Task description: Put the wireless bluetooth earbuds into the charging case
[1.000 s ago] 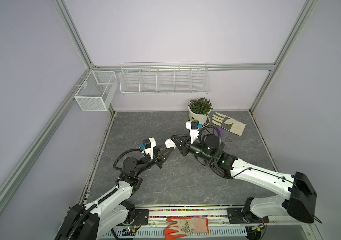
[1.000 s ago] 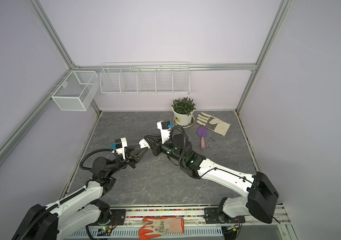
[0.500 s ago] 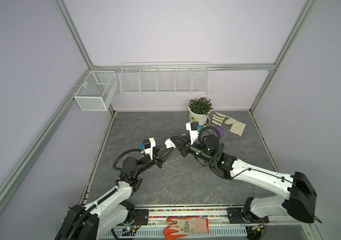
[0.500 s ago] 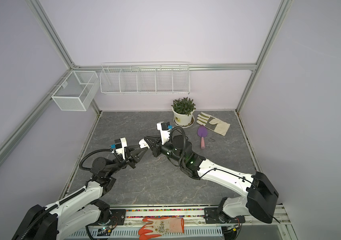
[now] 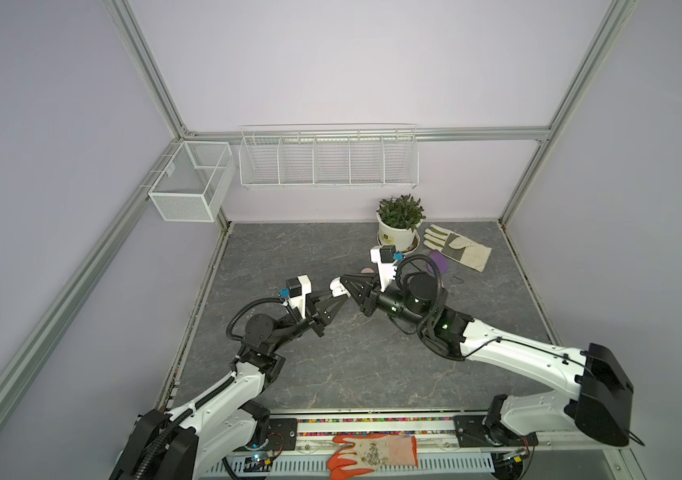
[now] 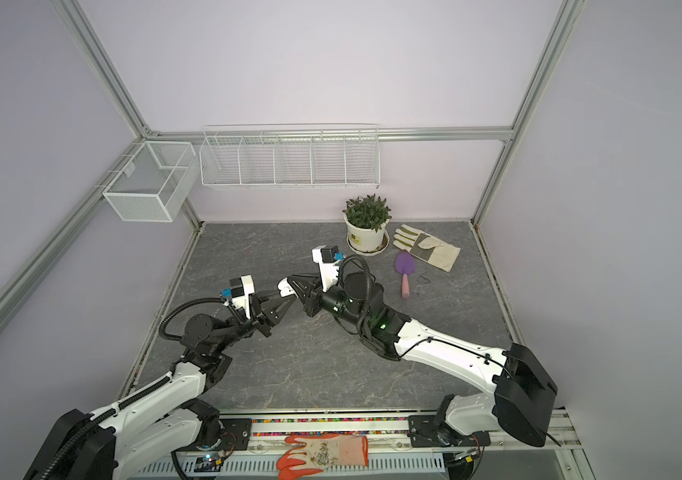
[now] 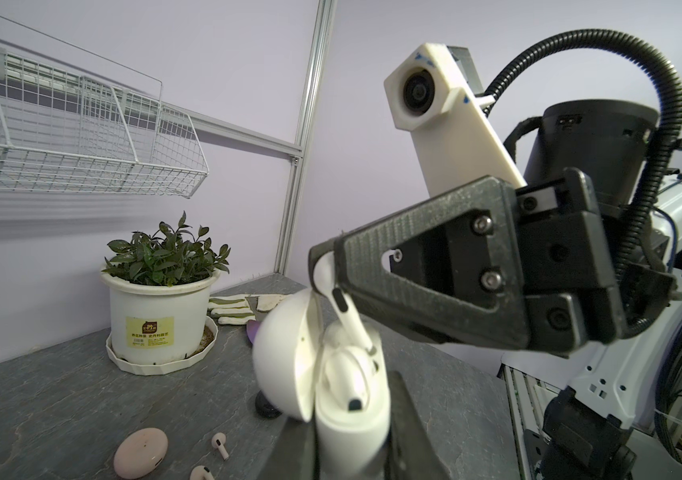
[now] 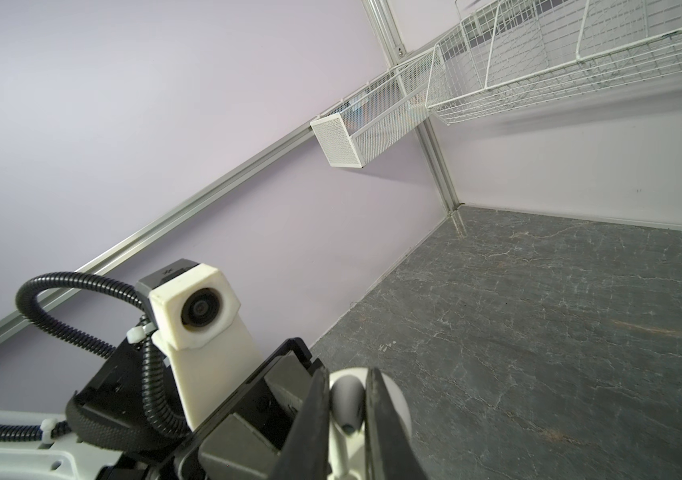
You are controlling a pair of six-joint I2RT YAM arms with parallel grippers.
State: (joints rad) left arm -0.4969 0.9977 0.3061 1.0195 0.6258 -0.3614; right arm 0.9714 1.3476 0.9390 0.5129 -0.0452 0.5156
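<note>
My left hand (image 7: 349, 419) clamps the open case (image 7: 285, 357); my right hand (image 7: 322, 257) pinches 1 earbud (image 7: 327, 282): keep stem aligned, seat gently.

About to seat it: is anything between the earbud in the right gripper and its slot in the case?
Nothing visible. The lid is swung back, and the earbud in the right gripper has its stem tip at the case mouth. A second earbud sits in the neighbouring slot, beside the path.
</note>
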